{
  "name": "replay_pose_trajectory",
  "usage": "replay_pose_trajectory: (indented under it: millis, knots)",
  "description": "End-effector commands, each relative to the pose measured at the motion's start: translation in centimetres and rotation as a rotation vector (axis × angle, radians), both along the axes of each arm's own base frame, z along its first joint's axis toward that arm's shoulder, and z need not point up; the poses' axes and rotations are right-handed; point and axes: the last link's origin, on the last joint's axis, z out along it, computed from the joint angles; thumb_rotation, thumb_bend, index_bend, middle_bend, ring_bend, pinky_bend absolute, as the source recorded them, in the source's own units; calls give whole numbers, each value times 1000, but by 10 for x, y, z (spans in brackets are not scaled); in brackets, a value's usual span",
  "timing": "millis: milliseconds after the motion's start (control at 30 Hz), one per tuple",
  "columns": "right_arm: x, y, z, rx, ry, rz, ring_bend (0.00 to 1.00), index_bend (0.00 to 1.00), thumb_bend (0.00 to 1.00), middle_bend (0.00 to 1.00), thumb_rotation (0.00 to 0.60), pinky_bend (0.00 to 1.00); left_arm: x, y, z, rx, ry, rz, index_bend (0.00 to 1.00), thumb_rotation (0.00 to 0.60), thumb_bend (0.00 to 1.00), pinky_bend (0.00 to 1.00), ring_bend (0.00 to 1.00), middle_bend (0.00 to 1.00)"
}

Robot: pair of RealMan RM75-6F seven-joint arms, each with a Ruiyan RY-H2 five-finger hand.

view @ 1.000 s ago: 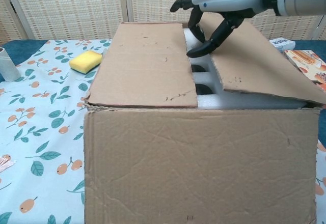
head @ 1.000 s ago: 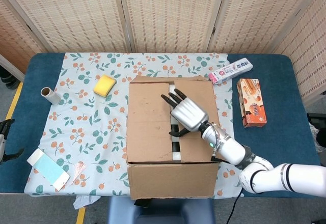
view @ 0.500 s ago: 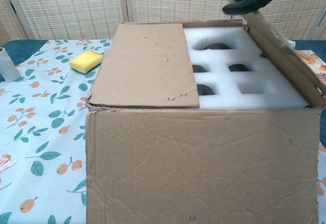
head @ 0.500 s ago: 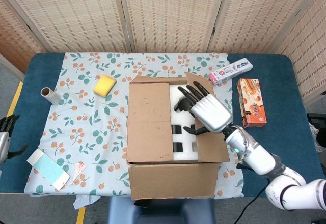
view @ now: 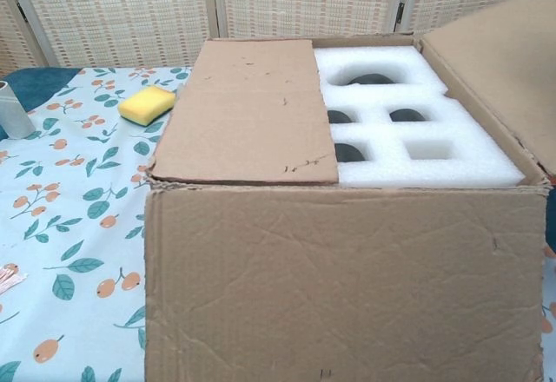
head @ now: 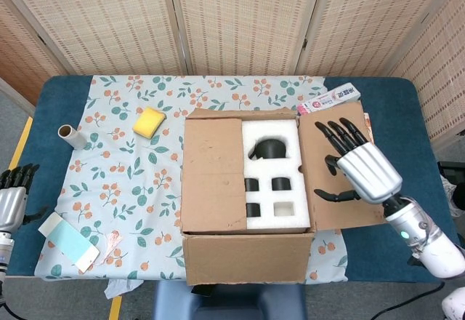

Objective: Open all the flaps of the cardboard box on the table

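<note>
The cardboard box (head: 243,258) (view: 347,286) stands at the table's near middle. Its left flap (head: 211,174) (view: 248,113) lies flat over the left half. The right flap (head: 340,171) (view: 499,78) is folded outward past the box's right side. My right hand (head: 356,164) is above that flap with its fingers spread, holding nothing. White foam (head: 275,182) (view: 408,143) with dark cutouts shows inside. My left hand (head: 13,200) hovers at the far left edge, away from the box, its fingers extended and empty.
A yellow sponge (head: 149,122) (view: 146,104) and a cardboard roll (head: 72,137) lie left of the box. A toothpaste box (head: 328,100) sits behind the right flap. A blue card (head: 67,241) lies near the front left edge.
My right hand has swung the right flap up and out to the right, from lying nearly shut over the box to folded open. The foam insert is now uncovered. My left hand has stayed at about the same height.
</note>
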Motion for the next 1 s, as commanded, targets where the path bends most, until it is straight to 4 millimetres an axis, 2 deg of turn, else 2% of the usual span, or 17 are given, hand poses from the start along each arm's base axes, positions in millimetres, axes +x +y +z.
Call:
replay_pose_trajectory:
  millis: [33,267,367,467,567,600,767,900,1000]
  knots:
    - [-20,7,5,-13,-14,-12,0,606,291,2,236,0,0,1,-1,-2,2,2,0,600,331,0,58,83]
    - [-51,14,8,-36,-78,-39,0,577,292,2,236,0,7,3,3,22,-40,-42,0,600,332,0,41,80]
    - [-66,18,8,-59,-134,-57,0,546,292,1,235,0,22,6,11,29,-69,-117,20,600,331,0,23,69]
    - [-83,26,4,-89,-201,-80,0,531,291,0,233,0,49,13,23,-3,-74,-232,81,600,342,0,17,64]
    - [-97,37,0,-132,-274,-87,0,523,292,0,237,0,81,21,30,-71,-89,-348,142,600,440,0,5,59]
    - [-101,41,-1,-145,-311,-81,0,523,292,0,239,0,94,25,31,-110,-110,-385,167,600,506,0,1,56]
    - [-111,59,2,-197,-479,-17,0,523,292,0,289,0,134,40,31,-243,-136,-485,244,600,678,0,0,24]
    - [-111,73,9,-240,-508,28,0,523,291,0,311,0,161,53,24,-293,-109,-564,325,600,822,0,0,23]
    - [-113,85,17,-256,-535,42,0,522,292,0,312,0,183,62,13,-336,-93,-616,345,600,862,0,0,23]
